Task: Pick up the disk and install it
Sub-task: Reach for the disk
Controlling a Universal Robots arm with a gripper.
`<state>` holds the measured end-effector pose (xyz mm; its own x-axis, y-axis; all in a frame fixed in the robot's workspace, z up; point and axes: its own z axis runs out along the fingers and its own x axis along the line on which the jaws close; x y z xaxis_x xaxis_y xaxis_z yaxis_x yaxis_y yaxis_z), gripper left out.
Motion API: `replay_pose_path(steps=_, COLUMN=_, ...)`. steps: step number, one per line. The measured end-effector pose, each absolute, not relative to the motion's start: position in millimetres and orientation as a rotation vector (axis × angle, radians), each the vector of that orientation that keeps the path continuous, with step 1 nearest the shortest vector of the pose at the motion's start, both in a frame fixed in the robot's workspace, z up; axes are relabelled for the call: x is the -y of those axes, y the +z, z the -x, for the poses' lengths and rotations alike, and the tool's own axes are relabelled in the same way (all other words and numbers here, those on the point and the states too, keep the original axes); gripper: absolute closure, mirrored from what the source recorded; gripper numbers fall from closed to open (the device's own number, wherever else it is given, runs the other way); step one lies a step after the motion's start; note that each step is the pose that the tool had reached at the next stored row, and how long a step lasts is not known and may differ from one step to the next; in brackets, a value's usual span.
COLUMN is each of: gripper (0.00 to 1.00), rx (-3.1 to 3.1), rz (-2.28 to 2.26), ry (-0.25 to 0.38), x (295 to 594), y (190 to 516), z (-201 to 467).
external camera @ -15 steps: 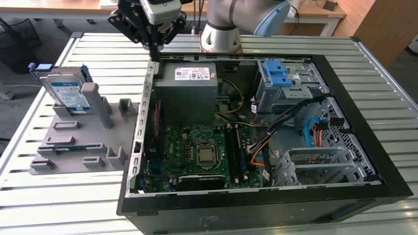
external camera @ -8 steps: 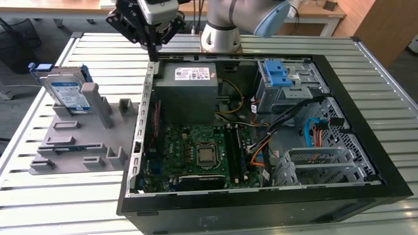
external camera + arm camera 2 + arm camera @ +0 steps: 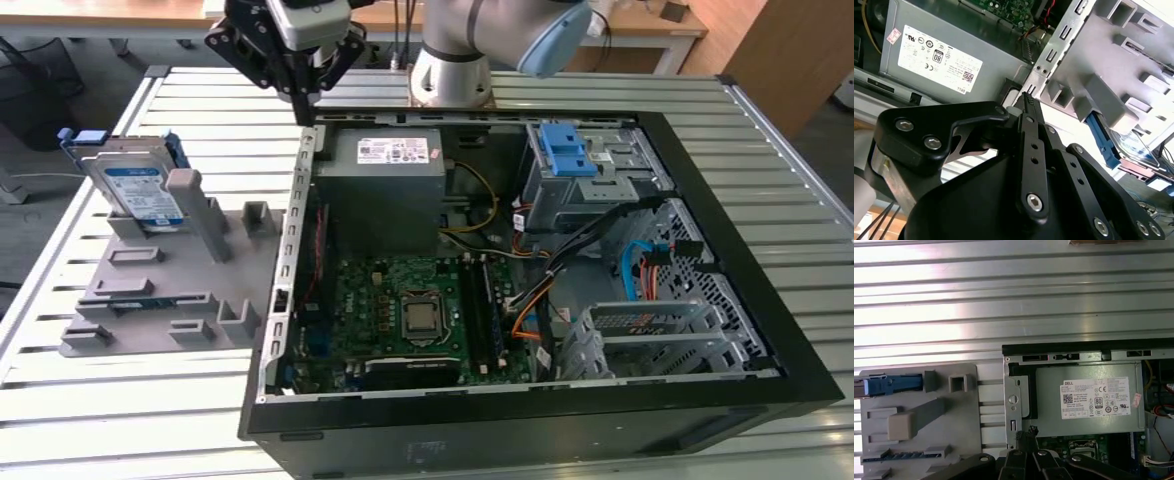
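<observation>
1. The claw (image 3: 307, 105) is seen in the exterior view above the far rim of the open computer case (image 3: 747, 400), over the corner nearest the power-supply box (image 3: 387, 180).
2. Its fingers are drawn narrow, tips pressed together, and nothing is held between them; this is shown in both wrist views (image 3: 1028, 97) (image 3: 1030, 431).
3. The disk (image 3: 134, 190) is found standing on edge in a slot at the far end of a grey fixture (image 3: 174, 290), towards the exterior view's left of the case and well apart from the claw.
4. A blue plastic bracket (image 3: 83, 140) is fitted around the disk, and its white-and-blue label is turned towards the exterior camera.
5. In the first wrist view the disk (image 3: 891, 384) is seen edge-on at the fixture (image 3: 919, 425); in the second wrist view its blue frame and silver face (image 3: 1134, 145) are partly hidden behind the fixture (image 3: 1114, 55).
6. Case and fixture are both carried by the ribbed metal tabletop (image 3: 107, 420).
7. Inside the case, a green motherboard (image 3: 400, 300) lies beside the power-supply box, and a metal cage with light-blue tabs (image 3: 567, 150) is set at the far corner.
</observation>
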<state>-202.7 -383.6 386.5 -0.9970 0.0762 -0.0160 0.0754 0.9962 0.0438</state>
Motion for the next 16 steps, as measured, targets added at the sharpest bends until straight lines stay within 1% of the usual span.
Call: replay_pose_path(steps=16, gripper=0.89, rx=-3.124, rz=-0.119, ry=0.067, x=383.3, y=385.9, z=219.6)
